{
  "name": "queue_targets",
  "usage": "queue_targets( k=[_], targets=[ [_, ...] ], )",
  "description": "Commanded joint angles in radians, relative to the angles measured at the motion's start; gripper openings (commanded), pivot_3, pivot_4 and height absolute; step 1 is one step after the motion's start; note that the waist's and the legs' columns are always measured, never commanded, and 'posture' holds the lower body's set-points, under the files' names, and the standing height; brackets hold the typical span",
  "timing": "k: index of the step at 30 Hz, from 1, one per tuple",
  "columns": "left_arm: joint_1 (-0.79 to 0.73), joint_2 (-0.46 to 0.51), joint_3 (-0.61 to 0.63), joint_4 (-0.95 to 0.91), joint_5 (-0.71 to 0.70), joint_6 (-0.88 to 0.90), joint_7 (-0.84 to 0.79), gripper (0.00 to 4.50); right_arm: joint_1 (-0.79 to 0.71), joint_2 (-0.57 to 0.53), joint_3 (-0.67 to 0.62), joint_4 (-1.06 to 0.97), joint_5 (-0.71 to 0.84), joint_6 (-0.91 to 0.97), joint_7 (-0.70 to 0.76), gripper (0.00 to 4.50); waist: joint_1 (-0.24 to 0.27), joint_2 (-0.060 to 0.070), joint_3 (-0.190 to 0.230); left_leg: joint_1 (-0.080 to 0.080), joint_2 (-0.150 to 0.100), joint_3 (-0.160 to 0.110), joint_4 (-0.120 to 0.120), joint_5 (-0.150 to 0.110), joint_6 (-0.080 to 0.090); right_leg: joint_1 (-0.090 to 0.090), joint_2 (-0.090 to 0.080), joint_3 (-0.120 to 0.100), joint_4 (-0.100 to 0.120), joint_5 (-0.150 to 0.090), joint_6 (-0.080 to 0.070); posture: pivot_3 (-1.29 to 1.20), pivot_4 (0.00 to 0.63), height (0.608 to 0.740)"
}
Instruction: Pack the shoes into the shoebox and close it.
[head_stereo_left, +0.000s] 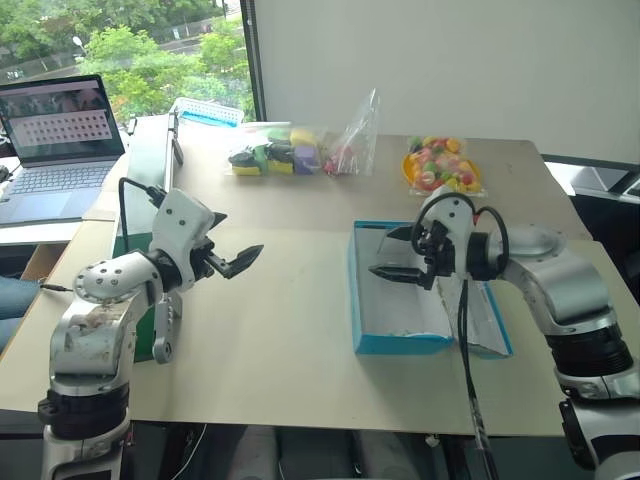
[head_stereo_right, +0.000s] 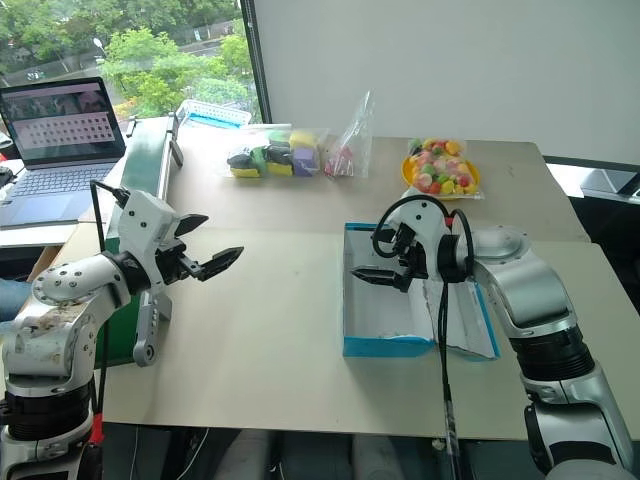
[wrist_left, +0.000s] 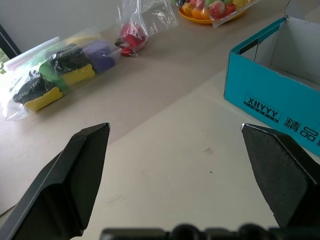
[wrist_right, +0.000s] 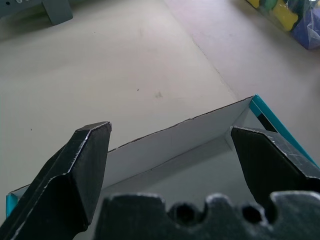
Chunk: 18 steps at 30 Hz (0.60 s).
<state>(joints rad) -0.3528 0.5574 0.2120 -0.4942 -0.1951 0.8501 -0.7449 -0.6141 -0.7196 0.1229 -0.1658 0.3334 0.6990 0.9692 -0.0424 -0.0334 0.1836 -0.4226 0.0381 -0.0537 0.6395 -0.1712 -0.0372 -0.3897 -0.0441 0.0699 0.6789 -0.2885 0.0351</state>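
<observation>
Cyan shoebox (head_stereo_left: 400, 343) sits open on the table (head_stereo_left: 290, 330); left gripper (head_stereo_left: 238, 257) and right gripper (head_stereo_left: 397, 252) both gape, empty.

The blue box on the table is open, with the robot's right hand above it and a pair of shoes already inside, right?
Not quite: the blue box is open and the right hand is above it, but the right wrist view shows its white inside with no shoes in it.

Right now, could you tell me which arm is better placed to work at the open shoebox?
The right, probably: the right tool hangs open over the shoebox, while the left tool, also open, hovers above bare table well to its left.
</observation>
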Motion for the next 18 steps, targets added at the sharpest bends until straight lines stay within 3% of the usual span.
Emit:
queue_targets(
  k=[1,9,18],
  targets=[
    [-0.031,0.017,-0.011,-0.005,-0.003,-0.04,0.037,4.5,-0.001,-0.006,-0.018,-0.015,-0.012,-0.031,-0.011,4.45,0.0,0.0,0.0,0.0,0.0,0.0,0.0,0.0,0.0,0.0,0.0,0.0,0.0,0.0,0.0,0.0,0.15,0.74],
    [-0.059,-0.042,0.016,0.026,0.013,-0.132,0.201,4.5,-0.02,0.019,0.01,-0.001,-0.03,-0.05,-0.016,4.45,0.0,0.0,0.0,0.0,0.0,0.0,0.0,0.0,0.0,0.0,0.0,0.0,-0.001,0.0,0.0,0.0,0.15,0.74],
    [-0.108,0.0,0.164,0.178,0.056,-0.082,0.404,4.5,-0.093,0.084,0.025,0.08,-0.05,-0.091,-0.015,4.45,-0.002,0.0,0.0,0.0,0.0,0.0,0.0,0.0,0.0,0.0,0.0,0.0,0.0,0.0,0.0,0.0,0.15,0.74]
  ],
)
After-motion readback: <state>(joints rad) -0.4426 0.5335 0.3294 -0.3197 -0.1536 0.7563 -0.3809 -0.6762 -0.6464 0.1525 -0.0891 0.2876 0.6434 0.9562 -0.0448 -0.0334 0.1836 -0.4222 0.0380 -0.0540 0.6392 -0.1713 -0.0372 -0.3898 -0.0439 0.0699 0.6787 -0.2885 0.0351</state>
